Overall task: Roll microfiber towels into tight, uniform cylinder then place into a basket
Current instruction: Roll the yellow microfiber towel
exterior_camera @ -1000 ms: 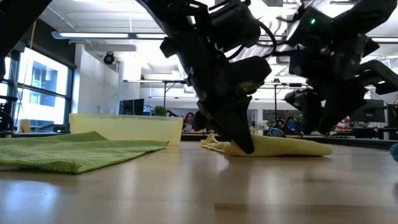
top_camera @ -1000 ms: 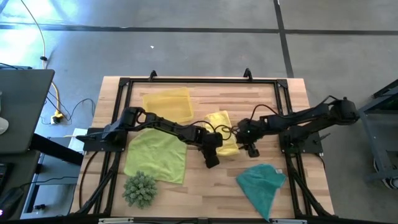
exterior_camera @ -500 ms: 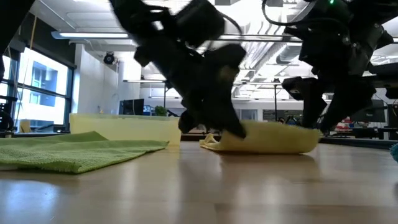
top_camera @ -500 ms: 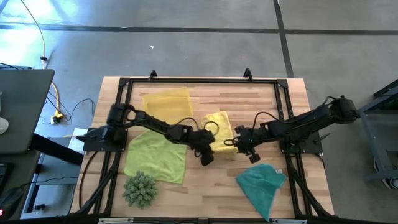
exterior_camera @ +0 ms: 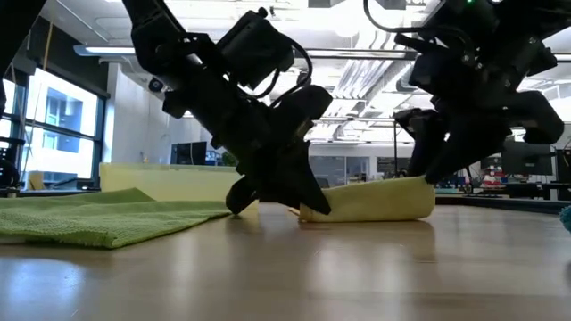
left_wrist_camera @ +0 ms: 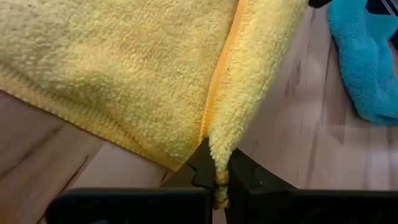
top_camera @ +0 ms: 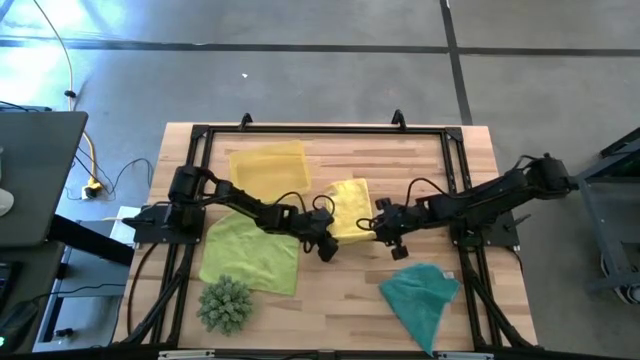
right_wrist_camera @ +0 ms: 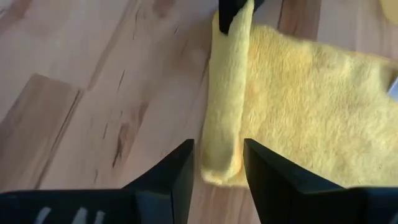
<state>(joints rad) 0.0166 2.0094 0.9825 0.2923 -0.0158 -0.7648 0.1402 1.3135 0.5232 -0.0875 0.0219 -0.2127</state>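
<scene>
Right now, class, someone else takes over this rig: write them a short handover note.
Left gripper: shut on the yellow towel, pinching one end of its rolled edge.
Right gripper: open, straddling the roll's other end.
Lime green towel flat, teal towel crumpled, basket holds no towel.
Done: yellow roll begun.
Left: finish it, roll the others, basket all three.
</scene>
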